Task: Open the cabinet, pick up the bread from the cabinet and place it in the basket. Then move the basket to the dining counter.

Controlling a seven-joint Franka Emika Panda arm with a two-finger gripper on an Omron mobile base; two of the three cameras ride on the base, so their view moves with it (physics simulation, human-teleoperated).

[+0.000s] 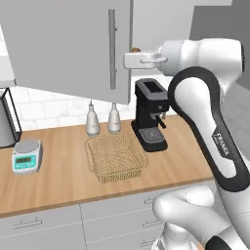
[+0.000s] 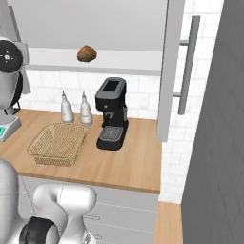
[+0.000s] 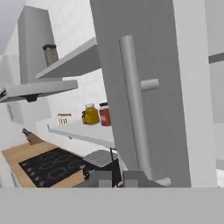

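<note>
Basket (image 1: 116, 157) sits on wood counter (image 1: 58, 180), nearest the arm, just left of coffee machine (image 1: 150, 114). 2 bottles (image 1: 93, 119) stand behind it by the tiled wall; scale (image 1: 26, 156) at far left. Above, cabinet (image 1: 73, 44) w/ door swung out. Gripper (image 1: 134, 61) is up at the door's edge, by the shelf; can't tell jaw gap or any hold from these angles. Bread (image 2: 86, 53) lies on cabinet shelf, above the bottles.
</note>
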